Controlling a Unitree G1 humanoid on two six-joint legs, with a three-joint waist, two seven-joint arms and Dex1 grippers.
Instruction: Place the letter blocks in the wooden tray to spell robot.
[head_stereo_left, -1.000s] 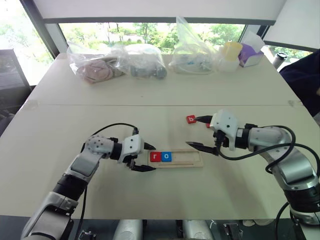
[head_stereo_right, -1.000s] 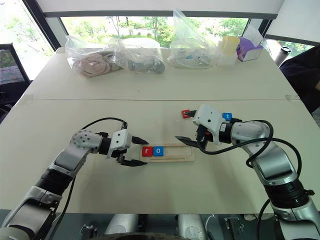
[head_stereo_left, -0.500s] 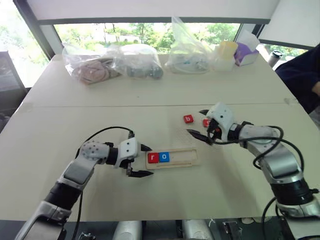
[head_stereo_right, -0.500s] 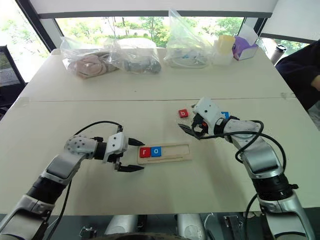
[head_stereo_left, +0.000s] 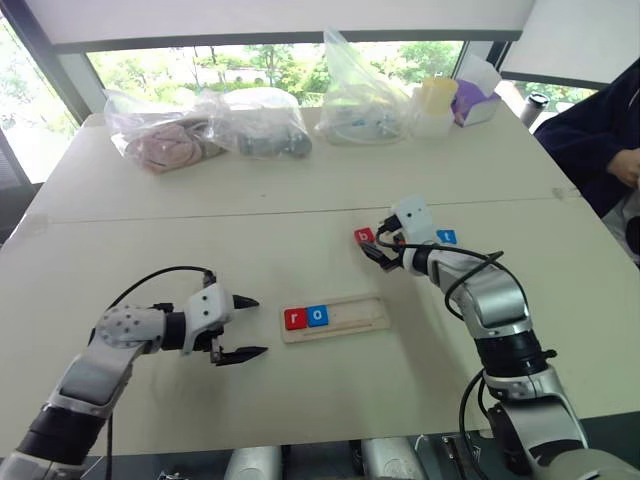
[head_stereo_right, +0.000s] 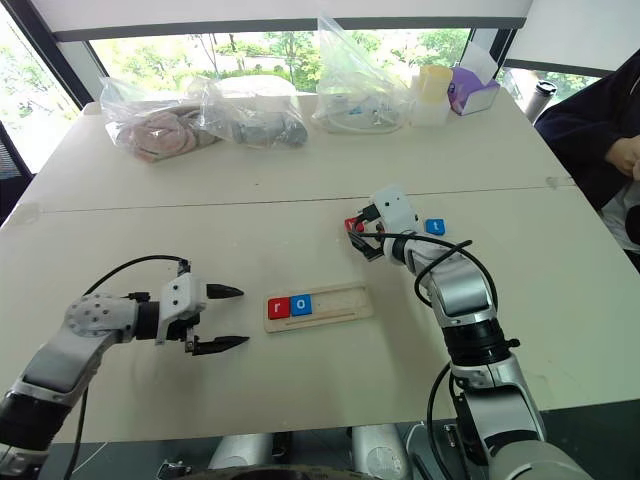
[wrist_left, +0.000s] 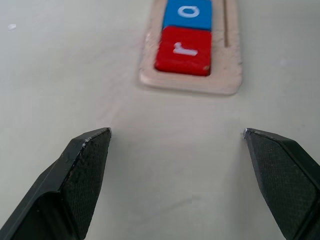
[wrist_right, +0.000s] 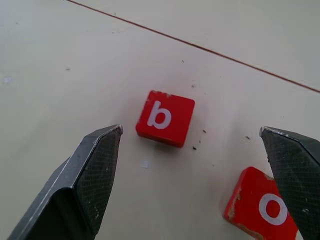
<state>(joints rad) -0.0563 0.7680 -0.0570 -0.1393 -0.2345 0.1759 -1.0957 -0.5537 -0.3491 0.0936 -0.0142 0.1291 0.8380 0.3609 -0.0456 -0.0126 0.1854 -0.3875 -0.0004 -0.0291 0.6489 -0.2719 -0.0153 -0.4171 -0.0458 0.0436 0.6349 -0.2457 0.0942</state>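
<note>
The wooden tray (head_stereo_left: 335, 317) in the middle of the picture has 2 blocks, r (head_stereo_left: 295, 319) and o (head_stereo_left: 318, 316), while both the left gripper (head_stereo_left: 243, 327) and right gripper (wrist_right: 192, 150) are wide open, and b (wrist_right: 165, 118), another o (wrist_right: 262, 206) and t (head_stereo_left: 447, 237) wait at right.

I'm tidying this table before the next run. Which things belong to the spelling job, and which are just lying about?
Job:
wooden tray, holding the red r block and blue o block
red b block, loose on the table
red o block, loose beside it
blue t block, loose

Lying about:
plastic bags
yellow cup
purple box
</note>
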